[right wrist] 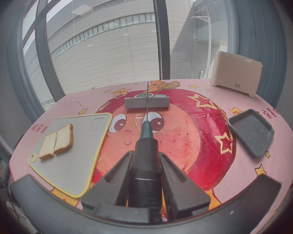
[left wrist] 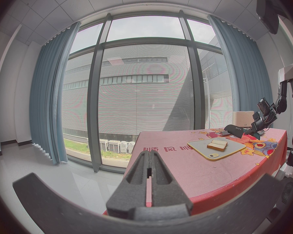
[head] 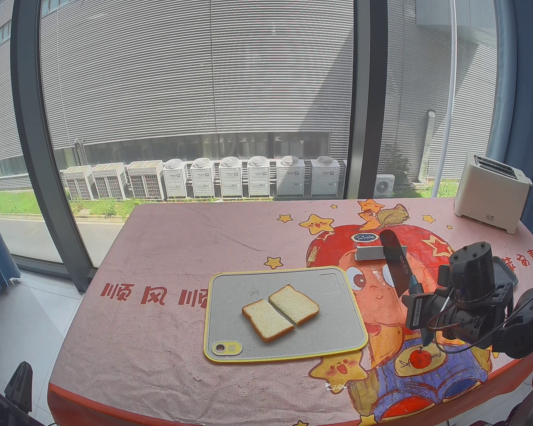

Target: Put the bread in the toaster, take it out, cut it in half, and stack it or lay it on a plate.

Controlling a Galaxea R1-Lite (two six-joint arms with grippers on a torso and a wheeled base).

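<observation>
Two halves of a bread slice point(head: 280, 312) lie side by side on a grey cutting board with a yellow rim point(head: 337, 332) in the middle of the table. My right gripper point(head: 423, 309) hovers to the right of the board, shut on the handle of a black knife point(head: 397, 261) whose blade points up and away. In the right wrist view the knife handle point(right wrist: 146, 153) sits between the fingers, with the bread halves point(right wrist: 56, 141) off to the side. My left gripper point(left wrist: 148, 179) is shut on nothing, off the table's left end. A dark plate point(right wrist: 250, 131) lies near the toaster point(head: 491, 191).
A grey knife holder point(head: 380, 251) lies on the tablecloth beyond the knife tip. The white toaster stands at the far right corner with its slots up. A large window runs behind the table point(head: 160, 255), and the cloth left of the board is bare.
</observation>
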